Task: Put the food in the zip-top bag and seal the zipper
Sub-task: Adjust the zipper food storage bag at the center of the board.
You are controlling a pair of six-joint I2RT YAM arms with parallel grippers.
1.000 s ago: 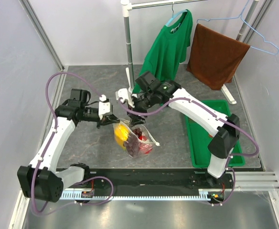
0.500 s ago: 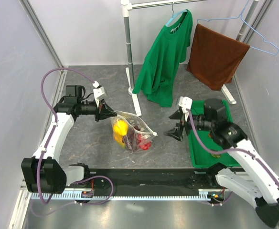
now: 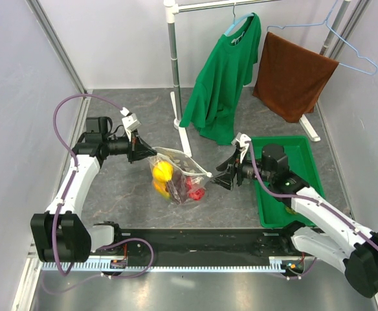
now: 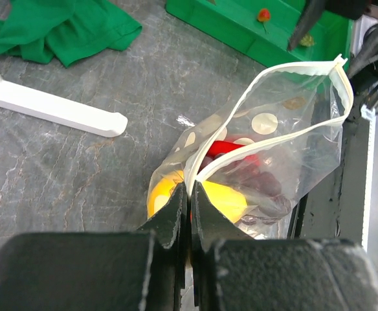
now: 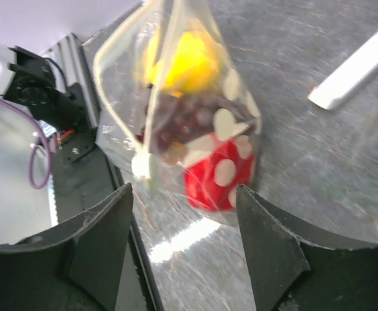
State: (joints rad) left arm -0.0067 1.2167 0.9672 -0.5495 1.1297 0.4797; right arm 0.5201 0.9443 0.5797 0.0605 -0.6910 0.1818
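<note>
The zip-top bag (image 3: 178, 176) stands on the table with its mouth gaping. The two strips of the zipper (image 4: 281, 67) are apart. Inside lies the food: a yellow fruit (image 3: 163, 172), a red piece (image 3: 195, 190) and dark grapes (image 4: 267, 188). My left gripper (image 3: 146, 153) is shut on the left end of the mouth edge, its fingertips (image 4: 178, 202) pinching the plastic. Just to the right of the bag's other end, my right gripper (image 3: 224, 175) is held open well above the table. In the right wrist view the bag (image 5: 195, 97) and its zipper end tab (image 5: 142, 166) lie just ahead of the open fingers (image 5: 105, 236).
A green tray (image 3: 309, 148) lies on the right, under the right arm, with small bits (image 4: 263, 14) left in it. A white rack foot (image 3: 182, 133) lies just behind the bag. A green shirt (image 3: 226, 71) and a brown towel (image 3: 292, 74) hang at the back. A black rail (image 3: 195, 241) edges the near side.
The right arm left the bag's mouth, swung out over the green tray, then came back at mouth height toward the bag's right end with its jaws open. The left gripper kept its hold.
</note>
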